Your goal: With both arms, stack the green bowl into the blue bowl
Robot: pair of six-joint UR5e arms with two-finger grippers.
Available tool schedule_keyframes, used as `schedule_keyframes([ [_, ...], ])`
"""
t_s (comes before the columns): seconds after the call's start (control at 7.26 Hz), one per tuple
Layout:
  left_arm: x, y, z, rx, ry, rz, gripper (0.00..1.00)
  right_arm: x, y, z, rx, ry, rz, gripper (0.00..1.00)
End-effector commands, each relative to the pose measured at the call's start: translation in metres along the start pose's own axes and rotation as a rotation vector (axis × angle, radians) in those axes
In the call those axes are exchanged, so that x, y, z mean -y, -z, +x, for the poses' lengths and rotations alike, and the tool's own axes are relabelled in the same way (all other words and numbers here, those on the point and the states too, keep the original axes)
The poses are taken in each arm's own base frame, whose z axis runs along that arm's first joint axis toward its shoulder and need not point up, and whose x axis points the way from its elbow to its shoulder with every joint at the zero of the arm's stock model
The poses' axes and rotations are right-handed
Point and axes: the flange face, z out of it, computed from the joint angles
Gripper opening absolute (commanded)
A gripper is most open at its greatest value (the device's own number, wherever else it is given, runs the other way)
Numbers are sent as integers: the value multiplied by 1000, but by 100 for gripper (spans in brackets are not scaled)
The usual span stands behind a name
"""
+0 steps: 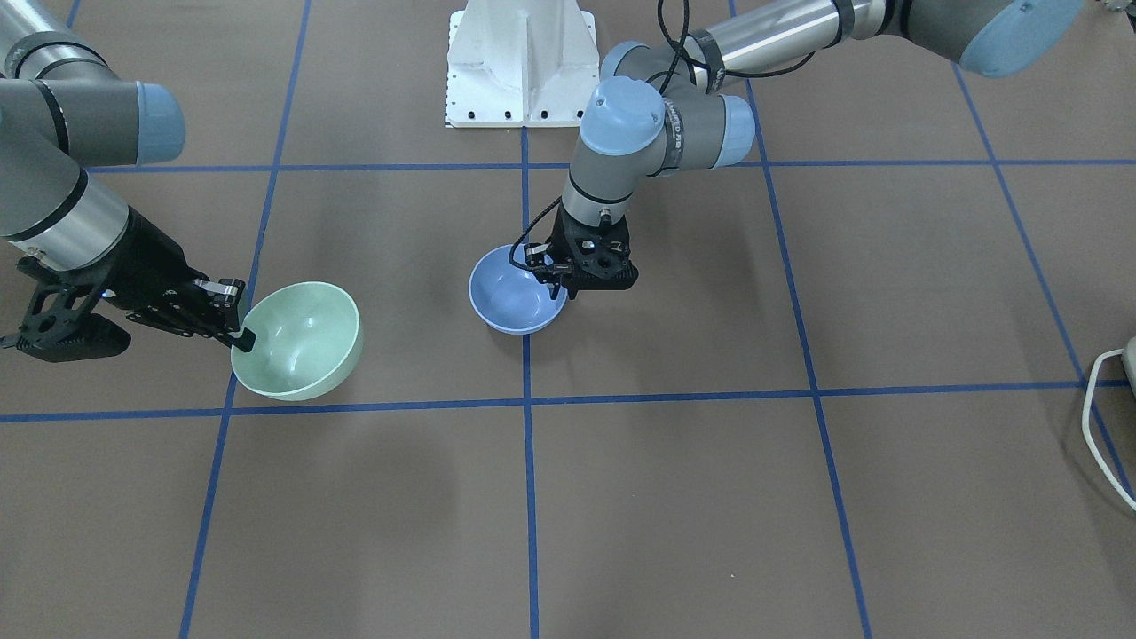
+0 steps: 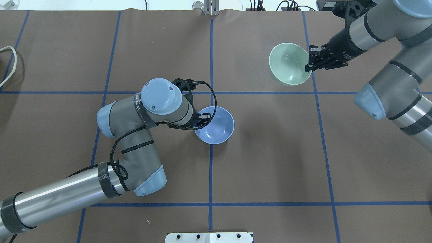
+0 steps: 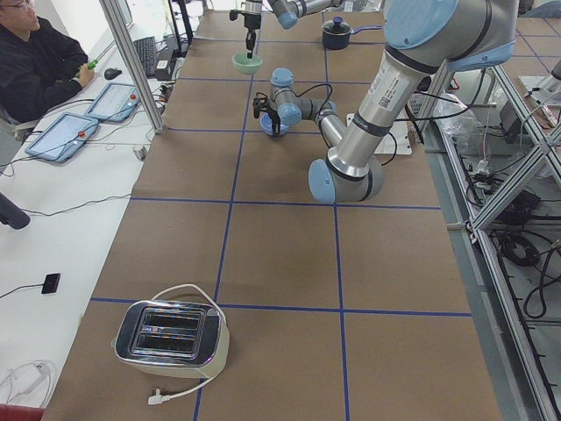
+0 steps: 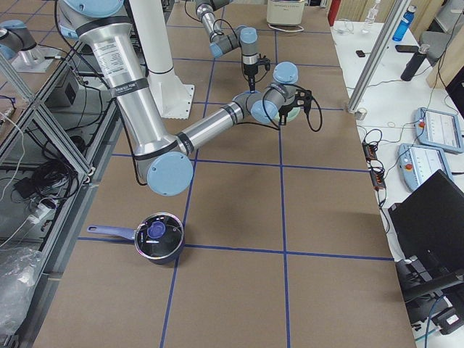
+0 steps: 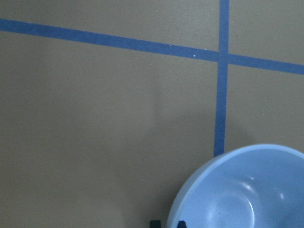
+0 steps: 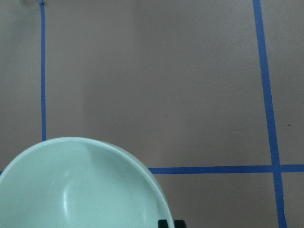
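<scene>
The green bowl [image 2: 289,63] hangs tilted by its rim from my right gripper [image 2: 308,66], which is shut on it, at the far right of the table. In the front view the bowl [image 1: 302,342] is at the left, with the right gripper [image 1: 243,337] on its rim. The blue bowl [image 2: 216,125] sits near the table's middle. My left gripper [image 2: 203,118] is opening at its near-left rim. In the front view the blue bowl [image 1: 513,293] has the left gripper [image 1: 566,286] on its rim. The wrist views show the blue bowl [image 5: 242,190] and the green bowl [image 6: 80,185].
The white pedestal base [image 1: 522,62] stands at the robot's side. A toaster [image 3: 171,333] with a white cable sits at the table's left end. A dark pot [image 4: 158,235] sits at the right end. An operator [image 3: 35,61] sits beyond the far edge.
</scene>
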Motion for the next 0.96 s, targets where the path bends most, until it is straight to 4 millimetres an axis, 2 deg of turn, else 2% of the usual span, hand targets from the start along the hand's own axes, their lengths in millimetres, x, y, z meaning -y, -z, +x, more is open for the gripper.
schedule_keyframes([
  [0.0, 2, 25, 5, -41, -17, 6, 97, -4, -5, -7, 3, 9, -9, 0],
  [0.14, 22, 52, -16, -56, -10, 0, 97, -6, -6, -15, 10, 18, -9, 0],
  [0.28, 51, 93, -51, -71, -54, -24, 97, -15, -13, -32, 16, -23, -12, 0],
  [0.41, 75, 131, -93, -54, -91, -24, 97, -38, -24, -60, 27, -34, -6, 0],
  [0.55, 93, 172, -127, -43, -164, -14, 97, -62, -37, -79, 32, -55, -9, 0],
  [0.83, 126, 235, -217, -22, -223, 0, 97, -102, -69, -106, 19, -56, 2, 0],
])
